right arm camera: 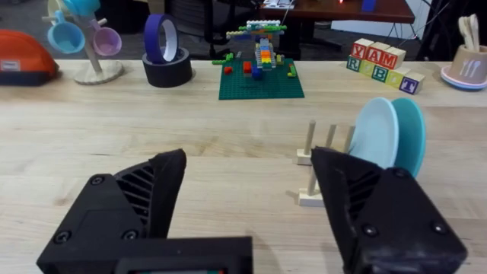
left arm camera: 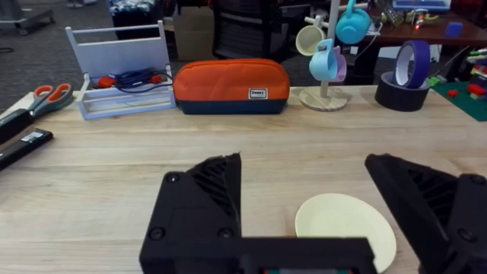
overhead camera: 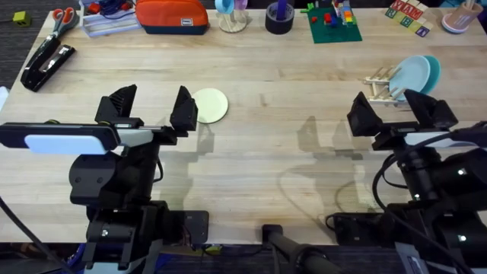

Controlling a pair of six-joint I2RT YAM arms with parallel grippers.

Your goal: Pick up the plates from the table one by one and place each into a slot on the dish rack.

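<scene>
On the bench, the cream plate lies flat just beyond the left tool, spread wide and empty; it should dip low, catching the rim squarely; two plates sit in the rack.

It looked like a robotics lab: a pale butcher-block wooden table was cluttered along its far edge with a green brick baseplate, lettered wooden blocks and a purple tape roll, with office chairs and dark carpet behind
</scene>
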